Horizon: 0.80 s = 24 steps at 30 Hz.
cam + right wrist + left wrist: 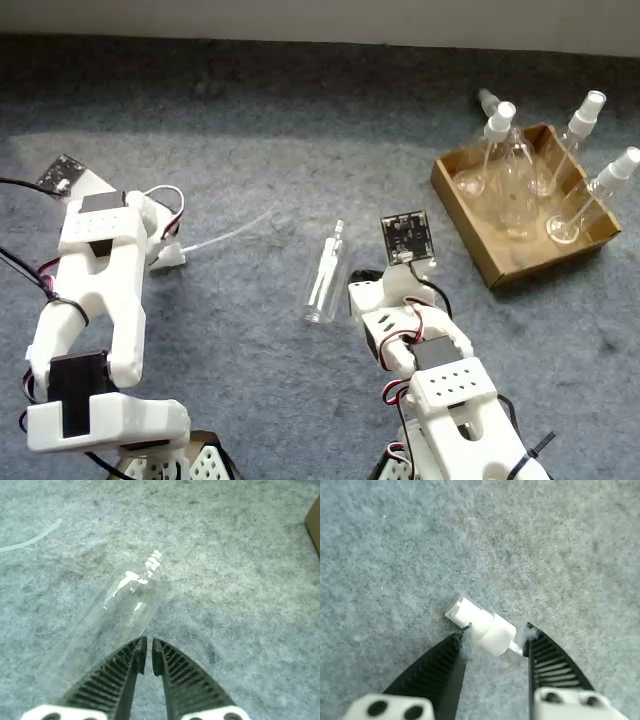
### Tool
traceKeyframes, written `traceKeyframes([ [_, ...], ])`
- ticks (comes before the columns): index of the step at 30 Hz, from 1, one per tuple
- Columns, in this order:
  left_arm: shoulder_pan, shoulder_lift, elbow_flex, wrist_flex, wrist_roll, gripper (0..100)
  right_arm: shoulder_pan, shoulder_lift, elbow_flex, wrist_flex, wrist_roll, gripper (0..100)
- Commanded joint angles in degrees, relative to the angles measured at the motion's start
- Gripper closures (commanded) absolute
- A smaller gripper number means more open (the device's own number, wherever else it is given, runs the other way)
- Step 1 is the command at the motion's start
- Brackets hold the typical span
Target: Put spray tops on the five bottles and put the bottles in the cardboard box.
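While my left gripper (497, 626) stands open around the spray top (479, 624), my right gripper (148, 640) is closed just behind the bottle (117, 607).

Soft, even light covers the grey carpet (250, 130), shadows faint, small glints on the clear bottle (120, 605).

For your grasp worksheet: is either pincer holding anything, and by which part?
Nothing is held. The left pincer stands open around the spray top; the right pincer is shut beside the bottle.
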<state>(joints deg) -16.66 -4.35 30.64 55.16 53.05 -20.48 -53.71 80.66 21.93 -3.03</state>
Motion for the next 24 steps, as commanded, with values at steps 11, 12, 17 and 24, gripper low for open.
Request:
traceKeyframes([
  [11,-0.48,-2.42,2.33,-3.25,0.53,85,-0.31,-1.36,-0.04,-1.27,-0.09,99.4],
  [12,-0.48,-2.42,2.77,-4.40,0.53,85,-0.31,-1.36,-0.04,-1.27,-0.09,99.4],
  [17,-0.48,-2.42,3.74,-8.00,0.53,85,-0.31,-1.36,-0.04,-1.27,-0.09,99.4],
  [24,-0.40,-2.42,4.00,-7.91,0.62,85,-0.31,-1.36,-0.04,-1.27,-0.09,99.4],
])
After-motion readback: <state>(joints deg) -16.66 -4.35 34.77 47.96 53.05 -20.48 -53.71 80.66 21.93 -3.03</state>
